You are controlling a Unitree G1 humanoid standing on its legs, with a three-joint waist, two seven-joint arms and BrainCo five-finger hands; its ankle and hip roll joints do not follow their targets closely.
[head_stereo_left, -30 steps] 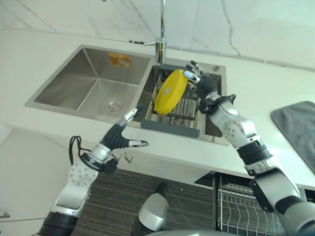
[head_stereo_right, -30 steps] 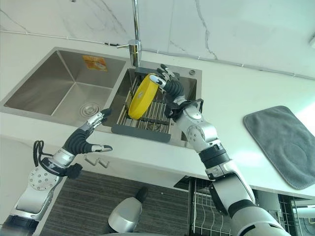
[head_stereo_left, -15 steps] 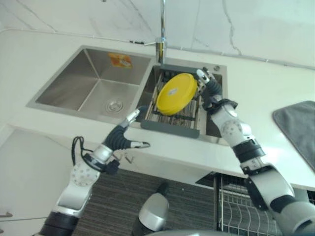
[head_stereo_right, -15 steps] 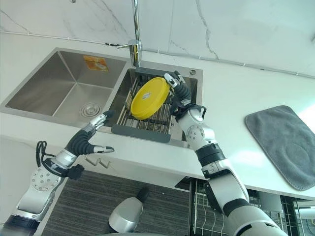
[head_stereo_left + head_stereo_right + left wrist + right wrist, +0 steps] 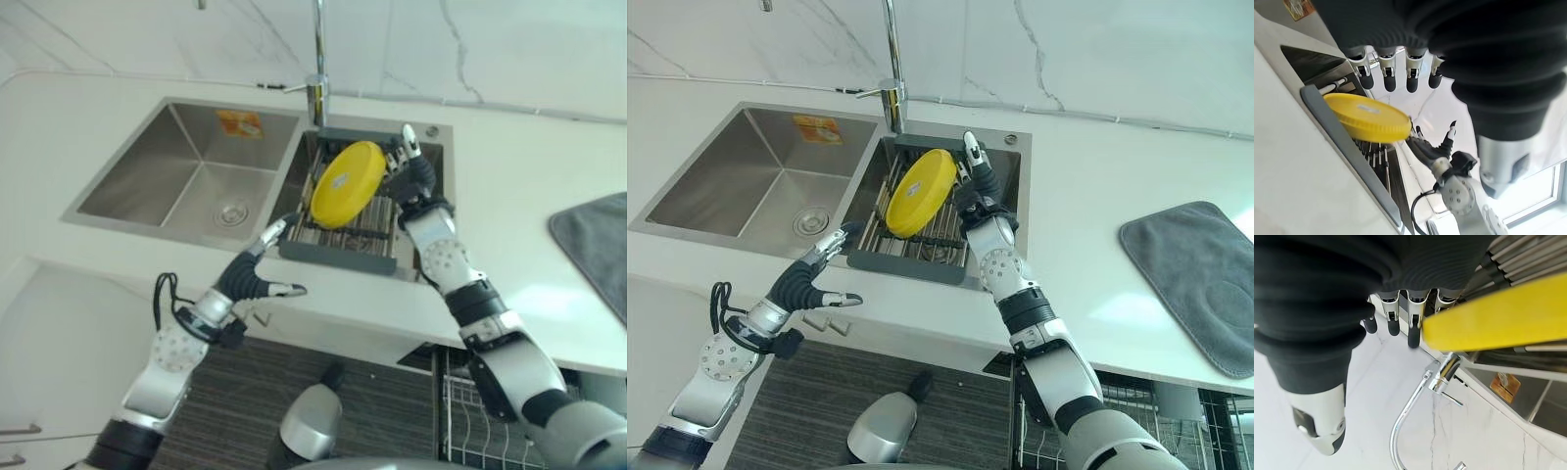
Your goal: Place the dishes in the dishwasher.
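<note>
A yellow plate (image 5: 346,184) stands tilted on the dark wire rack (image 5: 338,252) in the right sink basin, its lower rim among the rack's bars. My right hand (image 5: 412,172) is at the plate's right rim with its fingers straight and pointing up; in the right wrist view the plate (image 5: 1498,323) crosses in front of the fingertips (image 5: 1413,333). The thumb is visible. My left hand (image 5: 257,276) hovers open over the counter's front edge, left of the rack, holding nothing. The left wrist view looks past its fingers (image 5: 1388,78) to the plate (image 5: 1369,117).
An empty left basin (image 5: 186,176) lies beside the rack, and a tall faucet (image 5: 316,59) rises behind it. A grey mat (image 5: 1200,274) lies on the counter at the right. A white wire basket (image 5: 475,416) shows below the counter at lower right.
The plate has tipped a little but still stands tilted. My right hand has straightened beside its right rim. The left hand has hardly moved; the camera shifted slightly.
</note>
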